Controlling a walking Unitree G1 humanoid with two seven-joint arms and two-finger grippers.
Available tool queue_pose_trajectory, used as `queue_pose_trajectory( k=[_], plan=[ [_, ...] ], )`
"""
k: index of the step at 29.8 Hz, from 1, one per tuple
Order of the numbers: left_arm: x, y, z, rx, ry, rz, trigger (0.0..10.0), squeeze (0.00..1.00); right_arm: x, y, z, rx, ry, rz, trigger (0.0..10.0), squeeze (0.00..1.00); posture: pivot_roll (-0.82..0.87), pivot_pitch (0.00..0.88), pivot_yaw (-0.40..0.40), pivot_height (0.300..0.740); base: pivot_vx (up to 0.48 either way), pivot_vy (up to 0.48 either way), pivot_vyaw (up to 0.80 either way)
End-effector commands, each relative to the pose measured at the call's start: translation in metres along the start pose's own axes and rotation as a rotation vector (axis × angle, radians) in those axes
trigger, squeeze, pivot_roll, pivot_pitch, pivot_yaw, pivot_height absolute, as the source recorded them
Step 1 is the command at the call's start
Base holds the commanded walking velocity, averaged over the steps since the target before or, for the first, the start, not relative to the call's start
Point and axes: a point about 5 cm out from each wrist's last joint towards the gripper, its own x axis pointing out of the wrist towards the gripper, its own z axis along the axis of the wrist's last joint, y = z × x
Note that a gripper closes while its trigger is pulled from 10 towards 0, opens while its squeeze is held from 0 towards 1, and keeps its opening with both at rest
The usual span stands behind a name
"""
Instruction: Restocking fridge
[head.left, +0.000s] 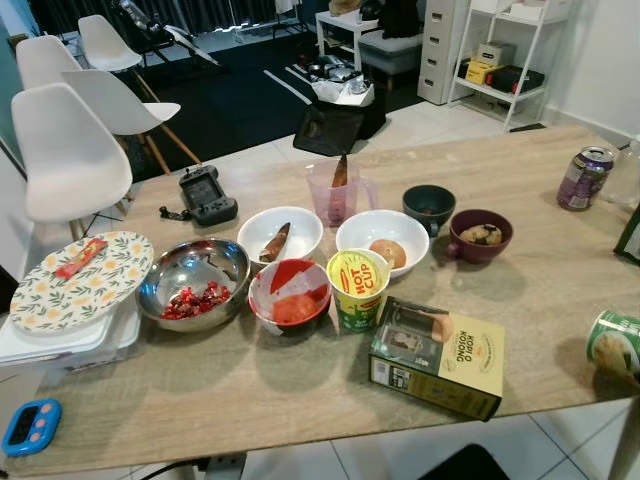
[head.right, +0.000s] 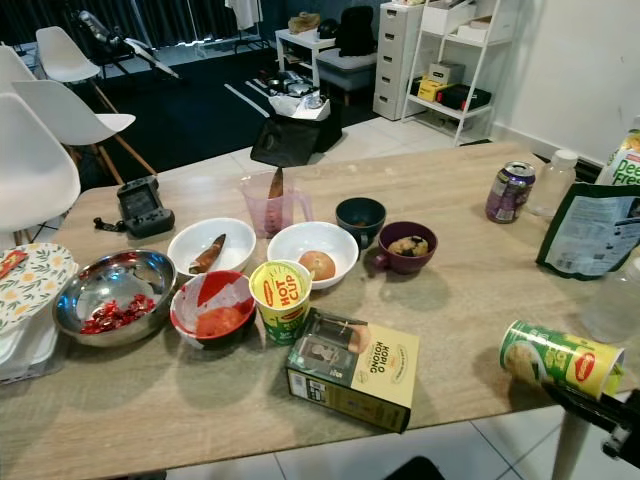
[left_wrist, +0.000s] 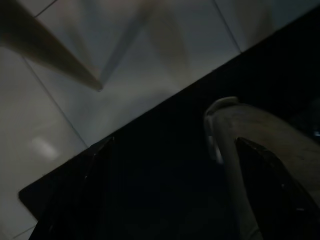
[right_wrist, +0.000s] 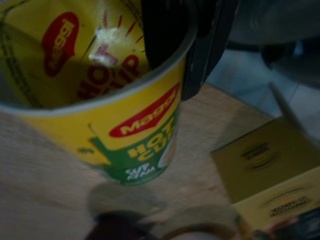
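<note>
Right wrist view, right end effector (right_wrist: 185, 45) clamped on noodle cup (right_wrist: 125, 115) rim

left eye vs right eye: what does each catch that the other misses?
Left eye adds the blue timer at the table's near-left corner and the whole floral plate. Right eye adds the green pouch, the clear bottle and the whole tipped Maggi cup. Shared: upright Hot Cup, yellow box, bowls, purple can.

Home dining area: wooden table (head.left: 300, 390), white chairs (head.left: 60, 150), shelving (head.right: 470, 60), tiled floor (head.left: 420, 125).
</note>
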Motion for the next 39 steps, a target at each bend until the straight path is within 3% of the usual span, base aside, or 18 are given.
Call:
queue_pose_trajectory(
  k=[1,3,6,8,10,13,17,25,26,27,30,39],
  plan=[
    [0.000,0.001,-0.001,0.007,0.008,0.001,10.0,0.00,-0.001,0.005,0.014,-0.042,-0.003,0.040,0.0,0.00,-0.17,0.000,0.044,0.740,0.000,0.000,0.00],
    [0.000,0.001,-0.001,0.007,0.008,0.001,10.0,0.00,-0.001,0.005,0.014,-0.042,-0.003,0.040,0.0,0.00,-0.17,0.000,0.044,0.740,0.000,0.000,0.00],
    [0.000,0.000,0.001,0.019,0.009,-0.008,10.0,0.00,-0.003,0.021,0.049,-0.139,0.008,0.176,0.0,0.00,-0.20,0.000,0.052,0.740,0.000,0.000,0.00],
    [0.000,-0.001,0.002,0.023,0.009,-0.011,10.0,0.00,-0.001,0.025,0.055,-0.156,0.025,0.217,0.0,0.00,-0.20,0.000,0.052,0.740,0.000,0.000,0.00],
    [0.001,-0.003,0.003,0.027,0.007,-0.016,10.0,0.00,0.006,0.035,0.046,-0.152,0.173,0.302,0.0,0.00,-0.21,0.000,0.049,0.740,0.000,0.000,0.00],
    [0.002,-0.004,0.004,0.028,0.005,-0.019,10.0,0.00,0.009,0.039,0.040,-0.142,0.238,0.325,0.0,0.00,-0.21,0.000,0.046,0.740,0.000,0.000,0.00],
    [0.003,-0.010,0.005,0.030,0.006,-0.029,10.0,0.00,0.022,0.045,0.011,-0.088,0.394,0.364,0.0,0.00,-0.21,0.000,0.047,0.740,0.000,0.000,0.00],
    [0.003,-0.011,0.005,0.027,0.005,-0.032,10.0,0.00,0.027,0.052,0.000,-0.057,0.463,0.401,0.0,0.00,-0.20,0.000,0.042,0.740,0.000,0.000,0.00],
    [0.003,-0.010,0.004,0.026,0.005,-0.031,10.0,0.00,0.026,0.051,-0.010,-0.048,0.529,0.395,0.0,0.00,-0.20,0.000,0.039,0.740,0.000,0.000,0.00],
    [0.003,-0.010,0.004,0.026,0.005,-0.031,10.0,0.00,0.026,0.051,-0.010,-0.048,0.529,0.395,0.0,0.00,-0.20,0.000,0.039,0.740,0.000,0.000,0.00],
    [0.003,-0.009,0.004,0.022,0.002,-0.029,10.0,0.00,0.028,0.053,-0.047,0.010,0.684,0.389,0.0,0.00,-0.19,0.000,0.035,0.740,0.000,0.000,0.00],
    [0.002,-0.008,0.006,0.027,-0.003,-0.030,10.0,0.00,0.035,0.060,-0.075,0.077,0.738,0.392,0.0,0.00,-0.19,0.000,0.039,0.740,0.000,0.000,0.00]
  ],
)
